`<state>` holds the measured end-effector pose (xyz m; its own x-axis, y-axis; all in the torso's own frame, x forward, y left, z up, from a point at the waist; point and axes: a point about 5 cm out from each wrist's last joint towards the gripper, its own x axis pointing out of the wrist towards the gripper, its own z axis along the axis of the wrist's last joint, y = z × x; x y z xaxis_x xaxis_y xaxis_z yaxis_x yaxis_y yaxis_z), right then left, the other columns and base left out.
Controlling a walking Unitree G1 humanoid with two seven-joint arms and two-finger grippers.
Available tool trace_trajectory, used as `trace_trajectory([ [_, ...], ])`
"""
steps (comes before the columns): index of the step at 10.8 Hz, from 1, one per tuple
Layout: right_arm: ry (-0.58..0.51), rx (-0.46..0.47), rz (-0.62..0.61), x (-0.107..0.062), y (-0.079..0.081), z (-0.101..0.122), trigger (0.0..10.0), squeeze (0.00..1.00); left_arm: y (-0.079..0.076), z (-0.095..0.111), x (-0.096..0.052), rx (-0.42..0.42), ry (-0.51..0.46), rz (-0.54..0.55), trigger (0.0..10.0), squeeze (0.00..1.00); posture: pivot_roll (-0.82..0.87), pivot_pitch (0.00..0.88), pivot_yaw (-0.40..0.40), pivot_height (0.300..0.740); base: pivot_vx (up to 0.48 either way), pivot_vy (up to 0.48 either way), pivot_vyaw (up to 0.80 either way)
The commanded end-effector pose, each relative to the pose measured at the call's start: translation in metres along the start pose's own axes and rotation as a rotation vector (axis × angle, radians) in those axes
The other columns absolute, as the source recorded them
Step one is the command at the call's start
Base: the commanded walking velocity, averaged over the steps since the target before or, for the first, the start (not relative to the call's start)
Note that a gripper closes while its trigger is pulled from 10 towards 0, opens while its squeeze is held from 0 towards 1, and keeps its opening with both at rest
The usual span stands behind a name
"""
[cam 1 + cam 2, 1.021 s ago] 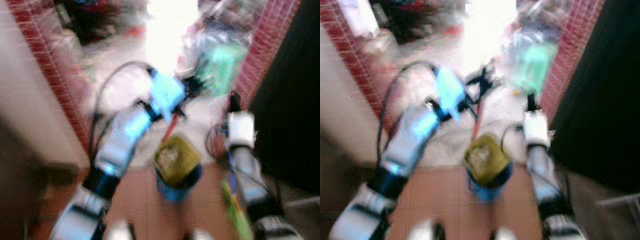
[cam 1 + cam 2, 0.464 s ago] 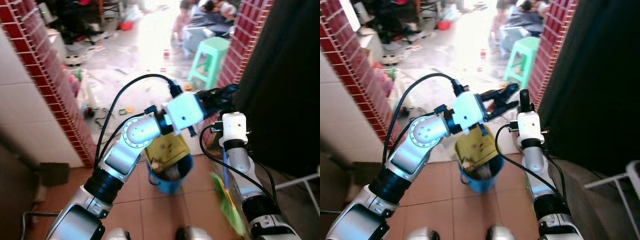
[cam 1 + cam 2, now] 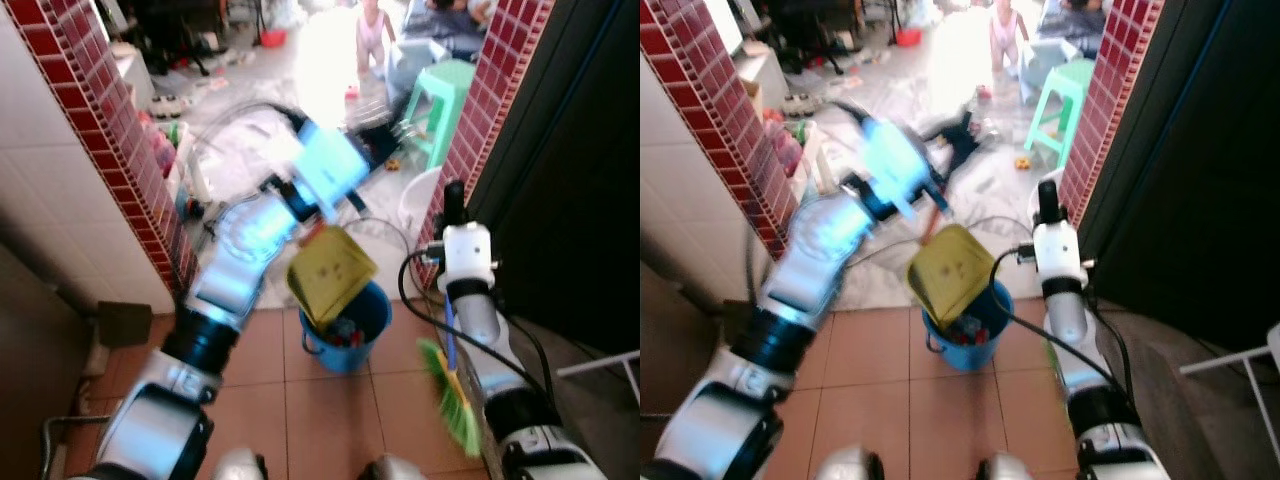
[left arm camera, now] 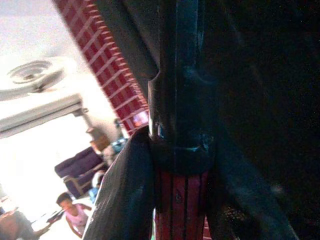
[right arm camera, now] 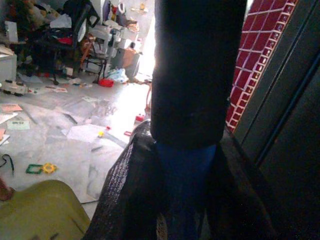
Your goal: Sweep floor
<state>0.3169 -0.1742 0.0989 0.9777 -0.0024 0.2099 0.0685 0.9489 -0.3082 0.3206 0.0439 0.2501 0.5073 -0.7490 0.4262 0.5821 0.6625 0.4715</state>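
Two grippers are loaded. Left gripper (image 4: 177,165) fingers clamp the red dustpan handle (image 4: 177,210), holding the yellow dustpan (image 3: 330,272) tilted over the blue bucket (image 3: 345,335). Right gripper (image 5: 185,200) fingers clamp the blue broom handle (image 5: 184,170), green bristles (image 3: 448,390) below.

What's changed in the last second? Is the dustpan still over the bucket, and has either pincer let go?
The left pincer has swung toward the robot's left, blurred by motion, taking the yellow dustpan with it; the pan is still tilted over the blue bucket. Nothing was let go: the left pincer stays shut on the dustpan's handle, the right pincer on the broom. Bucket and broom stayed put.
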Motion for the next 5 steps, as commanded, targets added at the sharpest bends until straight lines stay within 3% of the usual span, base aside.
trace_trajectory([
  [1, -0.046, -0.008, 0.009, 0.006, -0.001, 0.009, 10.0, 0.00, 0.028, 0.023, 0.005, 0.063, -0.099, 0.102, 10.0, 0.00, -0.06, 0.000, -0.002, 0.740, 0.000, 0.000, 0.00],
  [5, 0.018, 0.000, 0.048, 0.000, 0.000, -0.004, 10.0, 0.00, 0.108, 0.053, -0.014, 0.060, -0.173, 0.501, 10.0, 0.00, -0.05, 0.000, -0.005, 0.740, 0.000, 0.000, 0.00],
])
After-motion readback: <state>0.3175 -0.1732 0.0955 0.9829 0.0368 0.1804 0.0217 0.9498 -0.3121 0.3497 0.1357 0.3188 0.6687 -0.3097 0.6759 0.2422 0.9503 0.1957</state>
